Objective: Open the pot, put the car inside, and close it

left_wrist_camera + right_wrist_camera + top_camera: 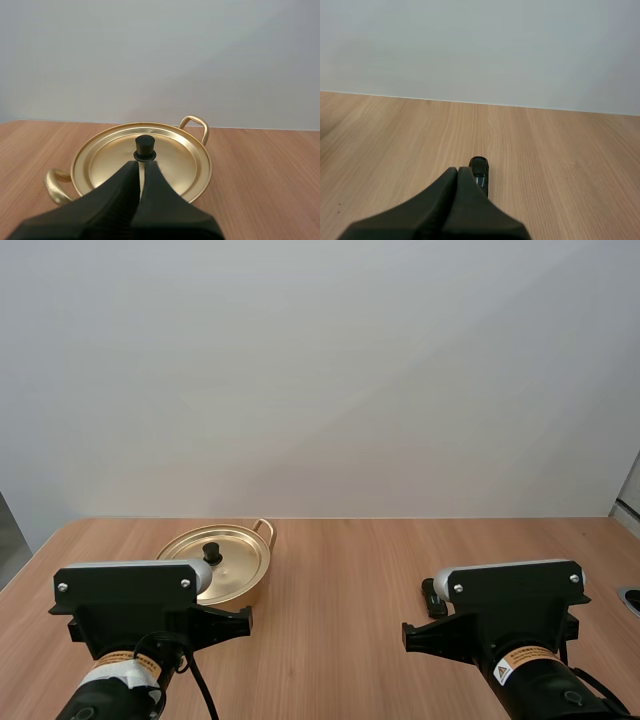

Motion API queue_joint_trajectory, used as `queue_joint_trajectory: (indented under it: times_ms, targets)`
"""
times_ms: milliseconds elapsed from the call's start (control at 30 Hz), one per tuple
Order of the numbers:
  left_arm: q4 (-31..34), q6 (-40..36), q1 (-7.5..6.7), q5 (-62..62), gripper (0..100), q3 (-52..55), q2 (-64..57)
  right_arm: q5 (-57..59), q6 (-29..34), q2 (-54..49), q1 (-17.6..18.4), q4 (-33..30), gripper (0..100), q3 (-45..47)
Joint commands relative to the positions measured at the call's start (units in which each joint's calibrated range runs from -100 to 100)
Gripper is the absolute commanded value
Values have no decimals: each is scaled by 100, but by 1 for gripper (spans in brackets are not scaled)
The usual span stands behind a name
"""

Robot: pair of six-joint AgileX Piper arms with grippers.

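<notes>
Left wrist view: we find the knob [145,147] of the lid [172,160] straight ahead of our left tool [141,167], fingers [122,187] pressed together; the pot [196,123] sits closed on the surface [265,175]. Our right tool [458,173], also closed, has the car [480,174] just beyond its tips, lengthwise away.

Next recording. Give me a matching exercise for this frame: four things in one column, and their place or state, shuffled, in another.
1 lid
2 car
3 left gripper
4 right gripper

A black, on the table
B shut, by the car
C gold, on the pot
D shut, by the knob

Pairs: 1-C, 2-A, 3-D, 4-B
</notes>
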Motion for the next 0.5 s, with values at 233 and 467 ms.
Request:
queue_joint_trajectory:
  times_ms: [233,467]
  targets:
    - [125,6,-5,-206,9,0,0,-620,-34,0,3,-69,0,0]
    - [201,6,-5,-2485,9,-361,0,-3791,-43,0,3,-329,0,0]
